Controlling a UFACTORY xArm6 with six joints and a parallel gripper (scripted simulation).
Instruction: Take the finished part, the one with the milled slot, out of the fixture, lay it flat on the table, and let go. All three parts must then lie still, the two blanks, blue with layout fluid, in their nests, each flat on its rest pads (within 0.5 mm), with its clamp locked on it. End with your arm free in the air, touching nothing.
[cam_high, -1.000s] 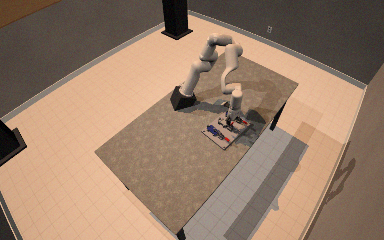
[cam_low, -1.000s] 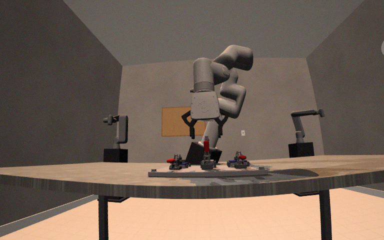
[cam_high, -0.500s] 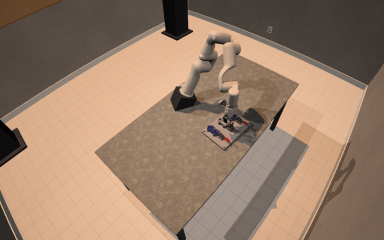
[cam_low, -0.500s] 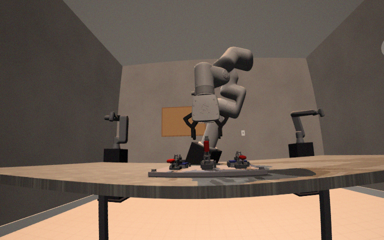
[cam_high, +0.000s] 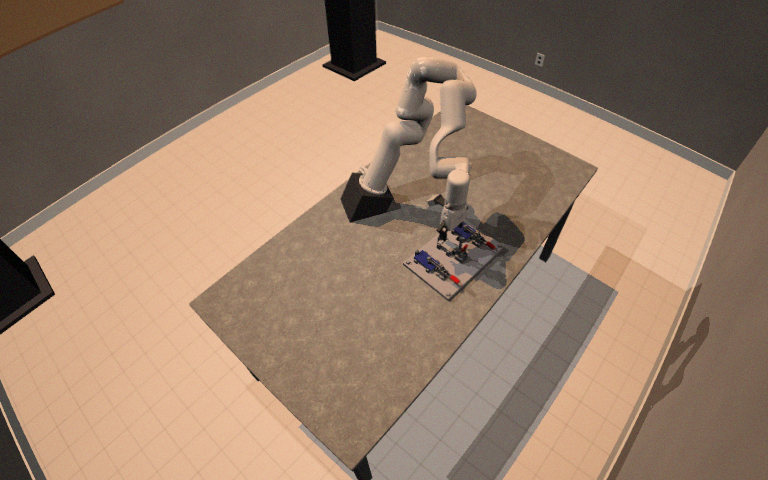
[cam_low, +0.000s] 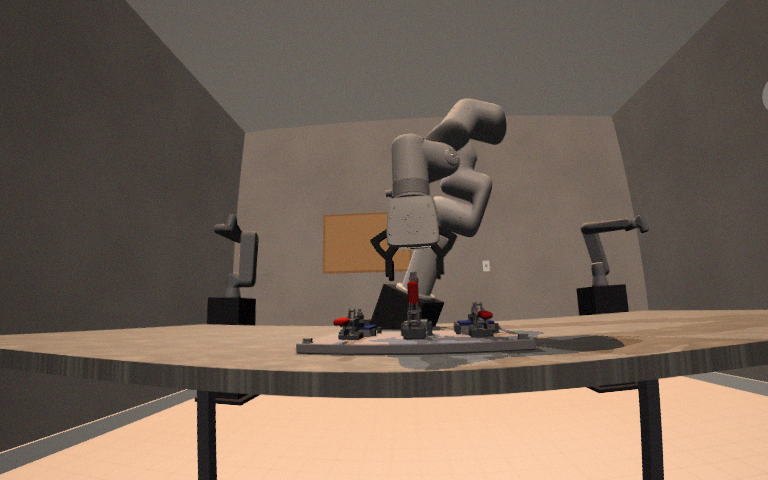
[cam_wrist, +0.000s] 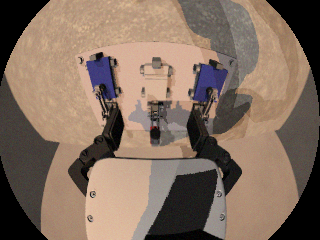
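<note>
1. Blue blanks (cam_high: 423, 259) (cam_low: 465, 323) (cam_wrist: 101, 75) occupy the fixture's (cam_high: 445, 290) (cam_low: 414, 349) (cam_wrist: 132, 60) outer nests.
2. Pale slotted part (cam_high: 445, 244) (cam_wrist: 156, 86): middle nest, clamp (cam_high: 459, 254) (cam_low: 413, 300) (cam_wrist: 155, 117) handle upright.
3. Gripper (cam_high: 451, 233) (cam_low: 414, 276) (cam_wrist: 155, 116): wide open, empty, above the fixture.

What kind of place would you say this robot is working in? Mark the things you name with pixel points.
Probably a robotics lab or workshop cell: an arm (cam_high: 453, 104) (cam_low: 408, 164) is mounted at a table (cam_high: 317, 294) (cam_low: 141, 350), with a clamping fixture (cam_high: 444, 295) (cam_low: 416, 346) (cam_wrist: 132, 60) and other arms behind.
</note>
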